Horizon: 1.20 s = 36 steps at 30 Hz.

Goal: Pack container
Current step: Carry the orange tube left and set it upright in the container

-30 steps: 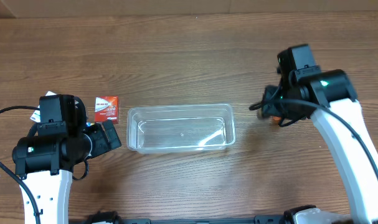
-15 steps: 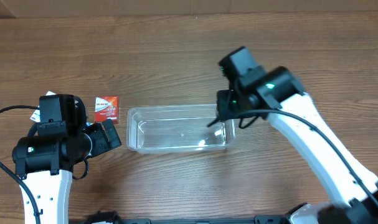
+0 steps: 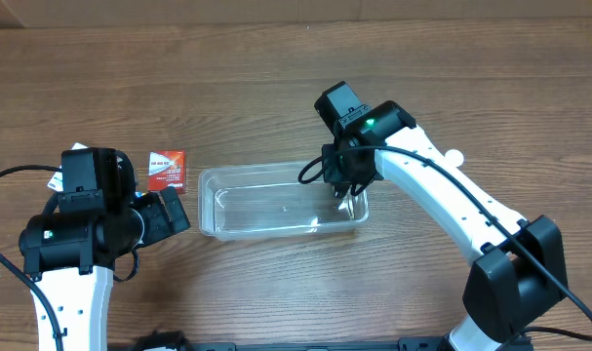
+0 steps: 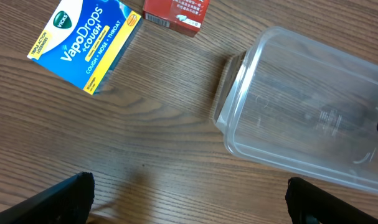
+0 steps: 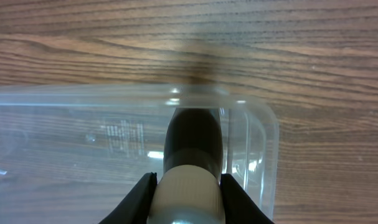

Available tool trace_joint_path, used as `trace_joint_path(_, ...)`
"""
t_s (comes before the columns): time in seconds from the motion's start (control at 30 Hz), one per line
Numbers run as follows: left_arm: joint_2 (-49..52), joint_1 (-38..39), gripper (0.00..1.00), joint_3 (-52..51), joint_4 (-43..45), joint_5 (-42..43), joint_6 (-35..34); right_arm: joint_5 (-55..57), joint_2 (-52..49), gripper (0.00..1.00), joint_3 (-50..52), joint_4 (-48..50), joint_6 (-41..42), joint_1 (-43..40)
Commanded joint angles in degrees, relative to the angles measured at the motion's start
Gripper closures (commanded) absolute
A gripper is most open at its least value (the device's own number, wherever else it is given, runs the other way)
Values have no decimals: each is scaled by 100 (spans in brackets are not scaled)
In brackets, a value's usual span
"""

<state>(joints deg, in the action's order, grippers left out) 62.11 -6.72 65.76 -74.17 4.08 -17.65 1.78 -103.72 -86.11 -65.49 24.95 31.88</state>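
The container (image 3: 266, 174) is a clear shallow plastic tub in the middle of the table, also seen in the left wrist view (image 4: 301, 112) and the right wrist view (image 5: 83, 124). My right gripper (image 3: 346, 187) is over the tub's right end. In its wrist view the fingers (image 5: 189, 190) are shut on a small bottle (image 5: 192, 140) with a dark body and a white cap, pointing down into the tub near its right wall. My left gripper (image 3: 174, 213) is open and empty (image 4: 189, 199), just left of the tub over bare wood.
A small red box (image 3: 167, 168) lies left of the tub, also in the left wrist view (image 4: 176, 9). A blue VapoDrops box (image 4: 86, 40) lies beside it. A small white object (image 3: 454, 156) sits right of the right arm.
My right arm has swung left from the table's right side to above the tub's right end, carrying the bottle. The left arm has not moved.
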Motion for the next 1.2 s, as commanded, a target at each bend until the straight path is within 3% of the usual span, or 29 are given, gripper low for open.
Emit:
trace_joint_path(0.0, 4, 37, 0, 131, 7, -4, 74, 72, 61, 96, 186, 149, 63, -13)
trace_joint_path(0.37, 4, 37, 0, 131, 7, -2, 74, 70, 61, 95, 538, 367, 59, -164)
trace_joint_path(0.43, 4, 37, 0, 131, 7, -2, 74, 72, 61, 87, 538, 367, 59, -164)
trace_joint_path(0.5, 4, 37, 0, 131, 7, -2, 74, 72, 61, 62, 538, 369, 50, -164)
trace_joint_path(0.6, 4, 37, 0, 131, 9, -2, 74, 72, 61, 54, 538, 356, 35, -164)
trace_joint_path(0.67, 4, 37, 0, 131, 9, -4, 74, 72, 85, 36, 522, 310, 13, -157)
trace_joint_path(0.83, 4, 37, 0, 131, 9, -4, 74, 76, 245, 25, 44, -79, -92, -157)
trace_joint_path(1.17, 4, 37, 0, 131, 11, -4, 74, 1008, 994, 6, -2002, -1547, 31, -431)
